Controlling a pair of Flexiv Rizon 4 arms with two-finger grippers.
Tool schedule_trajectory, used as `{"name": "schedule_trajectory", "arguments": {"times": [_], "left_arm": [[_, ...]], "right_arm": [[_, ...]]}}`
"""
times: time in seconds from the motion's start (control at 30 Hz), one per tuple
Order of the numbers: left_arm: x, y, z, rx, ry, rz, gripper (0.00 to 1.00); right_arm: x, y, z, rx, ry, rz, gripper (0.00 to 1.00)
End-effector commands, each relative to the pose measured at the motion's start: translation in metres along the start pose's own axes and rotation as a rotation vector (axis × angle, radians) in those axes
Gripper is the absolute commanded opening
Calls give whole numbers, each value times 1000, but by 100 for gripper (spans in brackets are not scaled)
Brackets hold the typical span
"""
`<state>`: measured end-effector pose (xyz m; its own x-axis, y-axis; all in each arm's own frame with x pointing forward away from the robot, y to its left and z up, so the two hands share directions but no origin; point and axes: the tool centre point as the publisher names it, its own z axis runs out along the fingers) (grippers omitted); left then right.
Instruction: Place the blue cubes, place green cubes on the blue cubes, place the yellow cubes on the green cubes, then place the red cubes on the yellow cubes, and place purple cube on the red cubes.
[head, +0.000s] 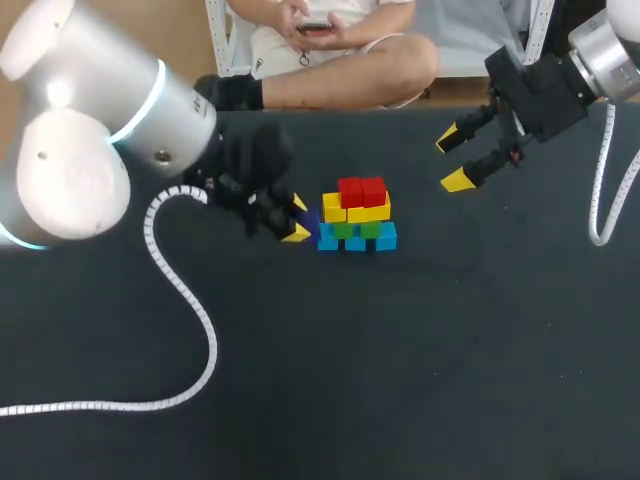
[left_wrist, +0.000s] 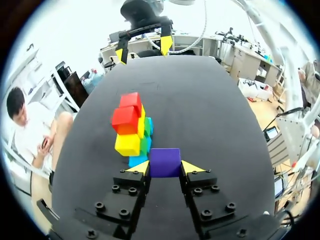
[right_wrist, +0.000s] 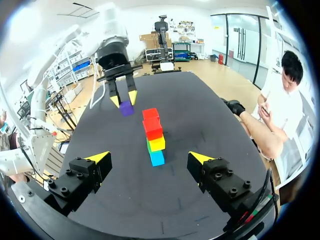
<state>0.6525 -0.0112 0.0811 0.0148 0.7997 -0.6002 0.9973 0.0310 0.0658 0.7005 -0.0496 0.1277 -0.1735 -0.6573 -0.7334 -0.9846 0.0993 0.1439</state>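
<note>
A stack stands mid-table: blue cubes (head: 356, 241) at the bottom, green cubes (head: 357, 229) on them, yellow cubes (head: 355, 209) above, and two red cubes (head: 362, 190) on top. My left gripper (head: 297, 218) is just left of the stack, shut on the purple cube (head: 310, 222). In the left wrist view the purple cube (left_wrist: 164, 162) sits between the yellow tips of that gripper (left_wrist: 164, 168), with the red cubes (left_wrist: 127, 113) just ahead. My right gripper (head: 460, 156) hangs open at the far right, nothing in it. From the right wrist view, the stack (right_wrist: 155, 140) lies ahead of the open right gripper (right_wrist: 150, 158).
A white coiled cable (head: 190, 300) from my left arm trails over the table's left half. Dark tabletop (head: 450, 350) stretches in front of and to the right of the stack.
</note>
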Motion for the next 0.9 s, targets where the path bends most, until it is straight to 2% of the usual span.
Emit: {"name": "schedule_trajectory", "arguments": {"times": [0.03, 0.27, 0.63, 0.8, 0.9], "left_arm": [[-12, 18, 1, 44, 14, 23, 0], [-21, 27, -3, 40, -4, 61, 0], [-41, 39, -25, 28, 23, 107, 0], [-54, 46, -23, 46, 41, 127, 0], [-56, 47, -22, 57, 35, 141, 0]], "right_arm": [[0, 0, 0, 1, -1, 0, 100], [0, 0, 0, 1, -1, 0, 100], [0, 0, 0, 1, -1, 0, 100], [0, 0, 0, 1, -1, 0, 100], [0, 0, 0, 1, -1, 0, 100]]}}
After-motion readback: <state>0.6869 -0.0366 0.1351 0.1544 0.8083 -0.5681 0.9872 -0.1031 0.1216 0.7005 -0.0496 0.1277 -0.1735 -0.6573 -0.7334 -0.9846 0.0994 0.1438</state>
